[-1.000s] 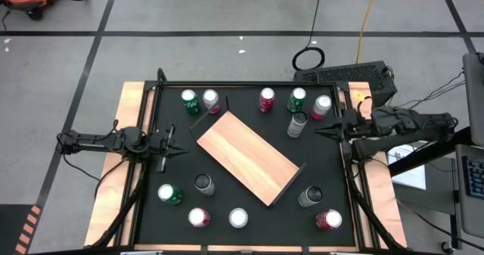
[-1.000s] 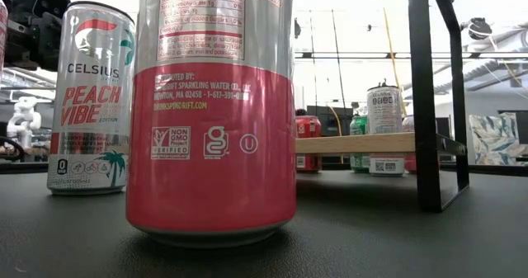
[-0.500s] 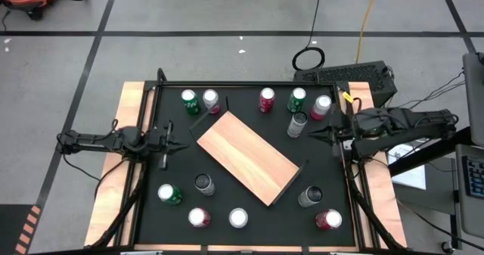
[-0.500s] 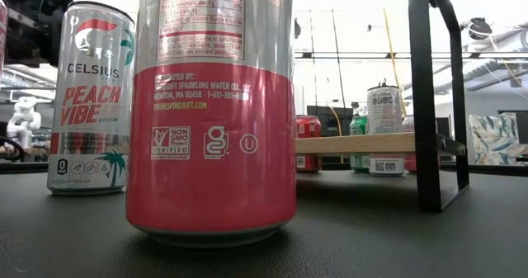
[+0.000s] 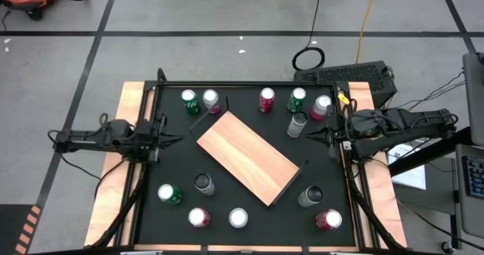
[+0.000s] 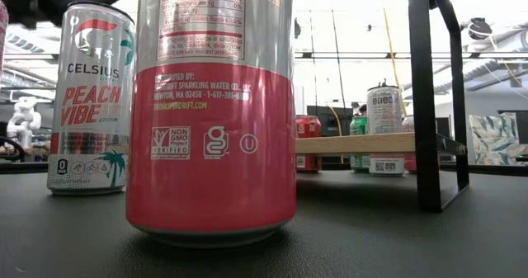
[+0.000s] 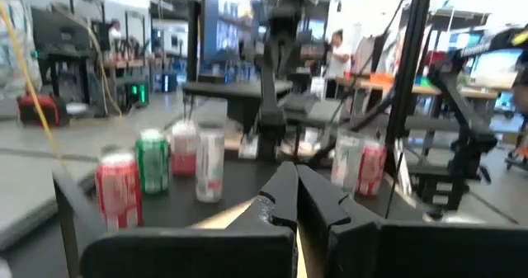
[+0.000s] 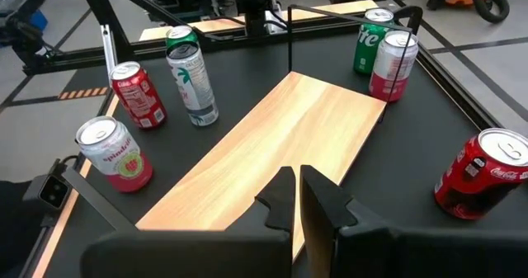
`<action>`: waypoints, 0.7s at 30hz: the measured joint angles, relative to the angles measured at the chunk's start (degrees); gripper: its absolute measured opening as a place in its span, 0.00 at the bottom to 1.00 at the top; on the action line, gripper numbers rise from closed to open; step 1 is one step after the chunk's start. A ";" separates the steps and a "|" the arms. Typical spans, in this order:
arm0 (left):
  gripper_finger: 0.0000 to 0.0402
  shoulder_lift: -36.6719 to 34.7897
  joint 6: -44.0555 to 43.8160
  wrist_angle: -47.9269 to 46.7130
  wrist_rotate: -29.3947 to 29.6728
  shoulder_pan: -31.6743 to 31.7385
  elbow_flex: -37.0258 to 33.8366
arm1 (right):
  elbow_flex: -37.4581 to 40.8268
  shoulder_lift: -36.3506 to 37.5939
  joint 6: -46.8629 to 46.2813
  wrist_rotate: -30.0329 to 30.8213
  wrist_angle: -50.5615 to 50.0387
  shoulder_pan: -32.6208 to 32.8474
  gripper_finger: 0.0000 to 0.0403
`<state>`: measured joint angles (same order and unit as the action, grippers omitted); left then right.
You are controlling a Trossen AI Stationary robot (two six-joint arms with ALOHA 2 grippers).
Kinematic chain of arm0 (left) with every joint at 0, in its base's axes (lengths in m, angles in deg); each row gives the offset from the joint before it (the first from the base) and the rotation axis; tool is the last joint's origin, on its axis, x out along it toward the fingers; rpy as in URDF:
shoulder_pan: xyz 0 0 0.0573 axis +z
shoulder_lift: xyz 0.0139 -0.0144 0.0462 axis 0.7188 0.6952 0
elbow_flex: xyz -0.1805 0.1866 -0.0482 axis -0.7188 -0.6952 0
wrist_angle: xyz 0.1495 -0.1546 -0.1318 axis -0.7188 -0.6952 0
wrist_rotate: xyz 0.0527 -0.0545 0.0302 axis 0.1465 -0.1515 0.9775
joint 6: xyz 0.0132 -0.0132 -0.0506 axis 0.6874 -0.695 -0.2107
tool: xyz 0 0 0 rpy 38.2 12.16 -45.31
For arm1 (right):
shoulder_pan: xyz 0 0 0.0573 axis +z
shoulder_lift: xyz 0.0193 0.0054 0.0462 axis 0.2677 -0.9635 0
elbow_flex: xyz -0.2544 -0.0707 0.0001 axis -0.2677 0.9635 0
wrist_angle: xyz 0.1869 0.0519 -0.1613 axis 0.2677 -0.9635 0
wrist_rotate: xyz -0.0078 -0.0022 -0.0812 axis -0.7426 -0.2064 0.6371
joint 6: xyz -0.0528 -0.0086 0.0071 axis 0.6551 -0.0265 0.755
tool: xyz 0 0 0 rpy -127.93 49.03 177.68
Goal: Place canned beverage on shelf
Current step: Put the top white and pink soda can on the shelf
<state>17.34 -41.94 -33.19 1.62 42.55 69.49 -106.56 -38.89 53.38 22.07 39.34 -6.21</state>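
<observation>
Lying askew across the middle of the black table [image 5: 333,172], the shelf [image 5: 246,157] has bare wood on top, with cans standing around it on the table.
Readable labels: in the low view a white can [image 6: 89,101] says "CELSIUS PEACH VIBE", and the big pink-and-silver can [image 6: 213,105] nearest the camera shows a "NON GMO" mark and "DRINKSPINDRIFT.COM"; in the right wrist view a red can [image 8: 481,175] reads "Coca-Cola", a pink-and-white can [image 8: 115,153] reads "spindrift", and a green can [image 8: 370,40] looks like Sprite. The left gripper [image 5: 178,138] lies level at the table's left edge, fingers clenched on nothing, pointing at the shelf. The right gripper [image 5: 308,135] lies level at the right edge, fingers likewise pressed together and empty, beside a grey can [image 5: 296,123].
</observation>
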 joint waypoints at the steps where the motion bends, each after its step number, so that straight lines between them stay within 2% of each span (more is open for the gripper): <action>1: 0.00 1.02 0.26 -0.98 0.02 0.00 1.82 | 0.00 -0.02 0.00 0.00 0.00 0.00 0.00; 14: 0.00 19.39 9.19 -13.77 0.27 0.00 32.19 | 0.00 -1.63 0.13 0.00 0.00 0.00 0.00; 18: 0.00 25.76 9.26 -21.17 0.28 0.00 38.57 | 0.00 -2.53 0.07 -0.02 0.01 0.00 0.00; 21: 0.00 29.23 9.20 -25.47 0.26 0.00 40.28 | 0.00 -3.18 0.02 -0.02 0.00 0.00 0.00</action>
<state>46.57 -32.74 -58.65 1.88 42.55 109.77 -106.56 -42.08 53.40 22.05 39.34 -6.21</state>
